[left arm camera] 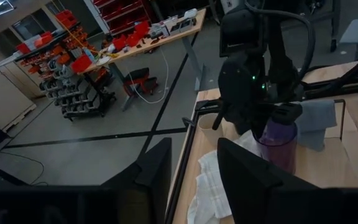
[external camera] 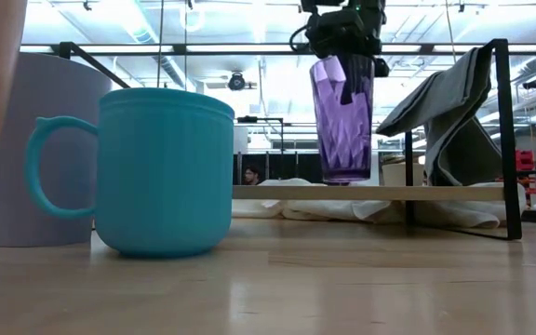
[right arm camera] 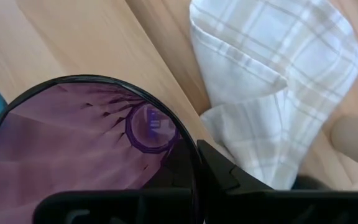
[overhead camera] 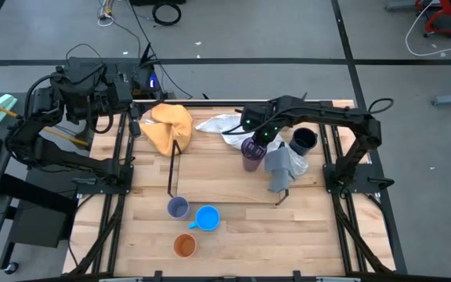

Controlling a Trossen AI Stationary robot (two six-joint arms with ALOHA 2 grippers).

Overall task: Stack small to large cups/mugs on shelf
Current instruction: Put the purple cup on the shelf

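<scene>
High view places the right gripper [overhead camera: 254,139] over the middle of the table's far half, clamped on the rim of the purple cup [overhead camera: 251,152]. One finger sits inside the wall and one outside, which keeps the cup upright and its open mouth facing up. Low view shows the cup's base at, or just above, the shelf [external camera: 370,193] board; contact cannot be confirmed. Judged from this, the cup is being placed on the shelf.

The dark navy cup [overhead camera: 303,140] stands near the table's far right edge. The lavender cup [overhead camera: 178,207], blue mug [overhead camera: 207,218] and orange cup [overhead camera: 184,246] are grouped near the table's near edge, left of centre, close by the shelf's near side but not on it, so they are not yet stacked.

A grey cloth [overhead camera: 282,167] hangs over the shelf's right end. A checked cloth [right arm camera: 278,87] lies beside the purple cup; a yellow cloth [overhead camera: 171,127] lies toward the far left corner.

The left gripper [left arm camera: 188,180] waits off the table's far left corner, fingers parted and empty.

No brand, label or writing is readable.
</scene>
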